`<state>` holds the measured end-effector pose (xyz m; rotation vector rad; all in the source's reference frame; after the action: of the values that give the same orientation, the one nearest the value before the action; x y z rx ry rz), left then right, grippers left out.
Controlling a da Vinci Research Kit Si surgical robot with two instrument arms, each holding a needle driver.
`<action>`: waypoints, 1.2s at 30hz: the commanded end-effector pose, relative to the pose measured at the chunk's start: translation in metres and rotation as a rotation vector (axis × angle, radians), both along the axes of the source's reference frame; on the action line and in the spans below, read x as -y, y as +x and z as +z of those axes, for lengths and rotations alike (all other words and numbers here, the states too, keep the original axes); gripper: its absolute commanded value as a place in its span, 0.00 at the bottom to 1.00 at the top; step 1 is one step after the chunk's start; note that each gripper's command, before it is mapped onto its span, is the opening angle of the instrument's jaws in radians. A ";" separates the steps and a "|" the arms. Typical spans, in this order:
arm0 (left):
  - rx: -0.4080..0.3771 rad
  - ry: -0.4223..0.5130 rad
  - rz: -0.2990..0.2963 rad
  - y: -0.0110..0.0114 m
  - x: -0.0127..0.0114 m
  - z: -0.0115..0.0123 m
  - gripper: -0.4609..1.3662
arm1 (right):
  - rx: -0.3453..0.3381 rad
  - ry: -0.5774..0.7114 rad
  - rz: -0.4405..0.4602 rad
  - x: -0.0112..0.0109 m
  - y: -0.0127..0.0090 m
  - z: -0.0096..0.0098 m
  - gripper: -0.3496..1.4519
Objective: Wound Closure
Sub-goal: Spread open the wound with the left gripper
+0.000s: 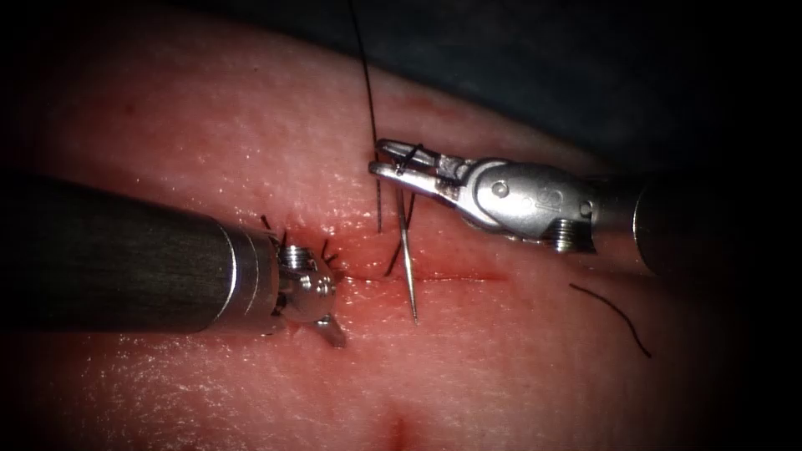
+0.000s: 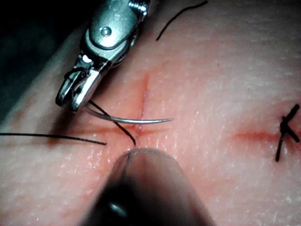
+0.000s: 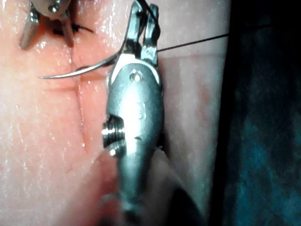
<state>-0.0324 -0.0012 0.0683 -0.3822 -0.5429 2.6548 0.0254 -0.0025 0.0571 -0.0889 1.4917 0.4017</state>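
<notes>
My right tool comes in from the right, its jaws shut on the curved needle near the tail end. The needle crosses over the cut and its tip points toward the near side, just above the tissue, not in it as far as I can see. Black thread runs from those jaws up and away, with a turn of it around them. My left tool rests at the cut's left end, jaws open and holding nothing. The left wrist view has the needle arching over the cut from the right tool.
A knotted stitch with short cut ends sits beside the left tool's wrist. A loose piece of thread lies on the tissue to the right, under the right tool. Red fluid wets the cut's edges. Dark background lies beyond the tissue's far edge.
</notes>
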 end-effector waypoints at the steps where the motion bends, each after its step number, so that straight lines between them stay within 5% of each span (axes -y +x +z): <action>1: 0.000 0.000 0.000 0.0000 0.0000 0.0000 0.54 | 0.001 0.001 0.003 0.0000 0.0000 -0.0001 0.00; 11: 0.005 0.000 -0.003 0.0000 -0.0002 -0.0005 0.52 | 0.004 -0.007 0.002 0.0000 0.0002 -0.0007 0.00; 17: 0.018 -0.007 -0.020 -0.0001 -0.0006 -0.0015 0.30 | 0.004 -0.007 0.002 0.0000 0.0001 -0.0006 0.00; 22: 0.041 -0.022 -0.024 -0.0003 -0.0006 -0.0026 0.24 | 0.006 -0.013 0.002 -0.0001 0.0001 -0.0005 0.00; 26: 0.086 -0.036 -0.032 -0.0003 -0.0013 -0.0037 0.21 | 0.006 -0.013 0.002 -0.0002 0.0001 -0.0005 0.00; 30: 0.155 -0.034 -0.042 -0.0003 -0.0021 -0.0047 0.06 | 0.006 -0.013 0.002 -0.0002 0.0000 -0.0005 0.00; 32: 0.195 -0.027 -0.042 -0.0003 -0.0027 -0.0051 0.12 | 0.006 -0.013 0.002 -0.0002 0.0000 -0.0005 0.00; 36: 0.279 -0.065 -0.058 -0.0010 -0.0044 -0.0054 0.06 | 0.006 -0.013 0.003 -0.0003 0.0000 -0.0004 0.00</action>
<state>-0.0337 0.0035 0.0627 -0.7902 -0.5154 2.5888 0.0254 -0.0022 0.0567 -0.0994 1.4886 0.3904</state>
